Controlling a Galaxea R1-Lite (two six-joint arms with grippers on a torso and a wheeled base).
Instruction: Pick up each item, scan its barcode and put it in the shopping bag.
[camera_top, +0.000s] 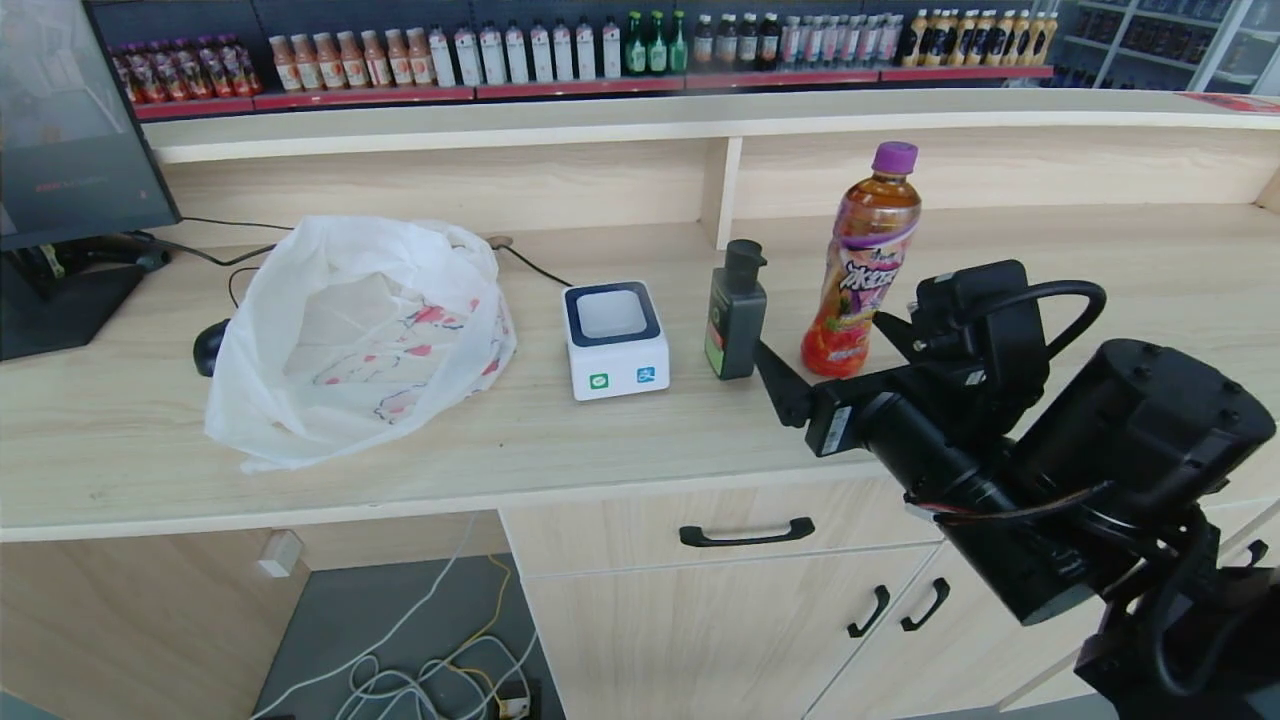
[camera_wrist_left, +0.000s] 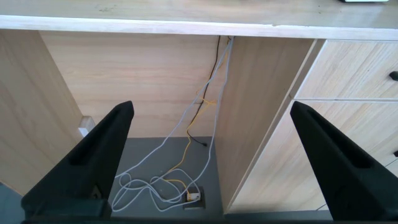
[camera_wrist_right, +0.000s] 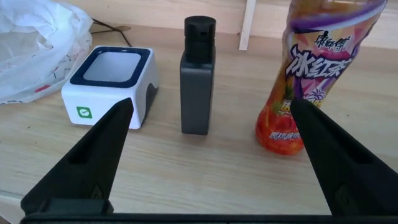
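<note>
A crumpled white shopping bag (camera_top: 350, 340) (camera_wrist_right: 37, 50) lies open on the counter's left part. Right of it sits a white box scanner (camera_top: 615, 338) (camera_wrist_right: 112, 87), then a dark upright bottle (camera_top: 737, 310) (camera_wrist_right: 198, 81), then a tall orange drink bottle with a purple cap (camera_top: 865, 265) (camera_wrist_right: 311, 74). My right gripper (camera_top: 822, 340) (camera_wrist_right: 211, 106) hovers open just in front of the two bottles, touching neither. My left gripper (camera_wrist_left: 211, 109) is open and holds nothing, at about counter height, facing the open bay under the counter.
A monitor (camera_top: 70, 150) and a black mouse (camera_top: 210, 345) stand at the counter's far left. A wooden divider (camera_top: 722, 190) rises behind the dark bottle. Drawers with black handles (camera_top: 745, 533) sit under the counter. Loose cables (camera_wrist_left: 168, 180) lie on the floor in the bay.
</note>
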